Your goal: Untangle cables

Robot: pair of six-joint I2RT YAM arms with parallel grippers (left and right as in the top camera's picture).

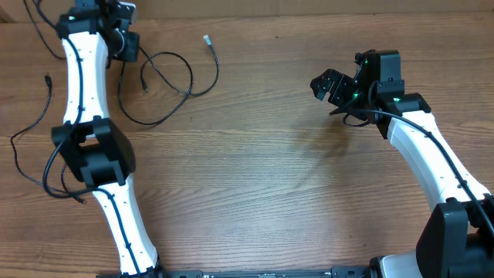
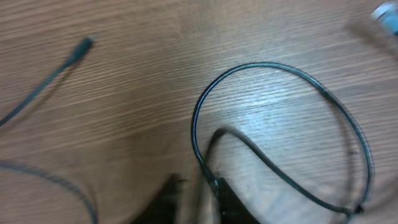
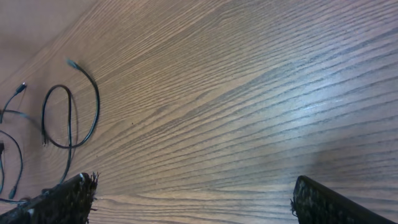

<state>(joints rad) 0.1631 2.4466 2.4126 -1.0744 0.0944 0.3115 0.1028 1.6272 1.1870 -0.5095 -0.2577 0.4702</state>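
Observation:
Thin black cables lie at the table's far left. One cable (image 1: 191,77) makes loose loops and ends in a pale plug (image 1: 207,38). My left gripper (image 1: 125,48) hovers at the loops' left edge. In the blurred left wrist view, the looped cable (image 2: 273,64) runs down against the inner edge of the right finger (image 2: 231,202). My left gripper (image 2: 196,190) stands slightly open, with a cable showing between its fingers. A second cable (image 1: 15,147) trails left of the arm, its plug end (image 2: 84,45) lying free. My right gripper (image 1: 324,86) (image 3: 193,196) is wide open over bare wood, holding nothing.
The wooden table (image 1: 270,177) carries only the cables. From the right wrist view the looped cable (image 3: 96,102) lies far off to the left. The left arm's white links (image 1: 81,77) stretch along the left side, between the two cables.

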